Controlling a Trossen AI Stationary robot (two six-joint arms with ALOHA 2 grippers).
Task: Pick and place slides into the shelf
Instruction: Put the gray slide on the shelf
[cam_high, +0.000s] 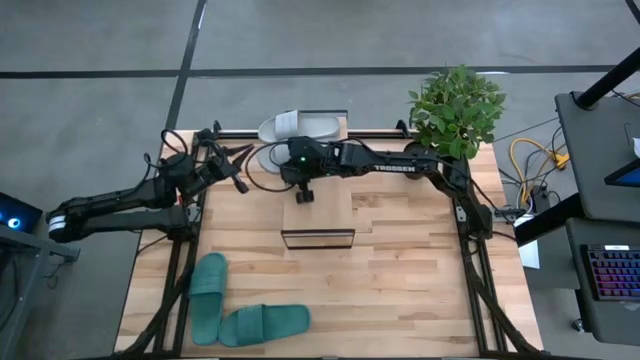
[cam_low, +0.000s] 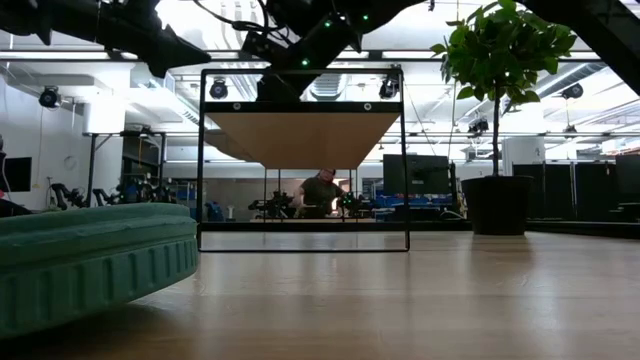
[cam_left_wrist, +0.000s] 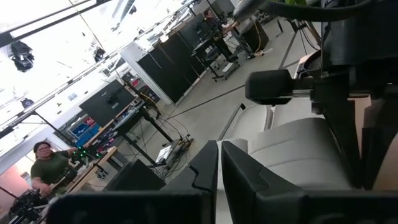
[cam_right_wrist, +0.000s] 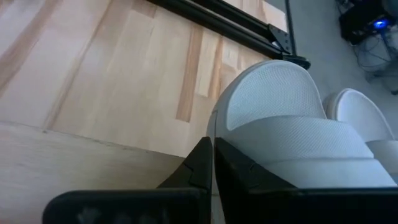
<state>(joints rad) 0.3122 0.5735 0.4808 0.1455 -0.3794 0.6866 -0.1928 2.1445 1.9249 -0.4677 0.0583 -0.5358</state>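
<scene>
Right gripper (cam_right_wrist: 211, 163): fingers pressed together, over the far end of the shelf (cam_high: 318, 212), a white slide (cam_right_wrist: 292, 134) touching its fingertips.
Second white slide (cam_high: 300, 126): just beyond the right gripper, at the table's far edge.
Left gripper (cam_left_wrist: 219, 163): fingers pressed together, holding nothing, close to the white slides.
Teal slides (cam_high: 208, 295): well apart from both grippers, at the table's near left corner.

two slides (cam_high: 300, 126) on shelf (cam_high: 318, 213) | two slides (cam_high: 240, 315) before it, leftward
</scene>
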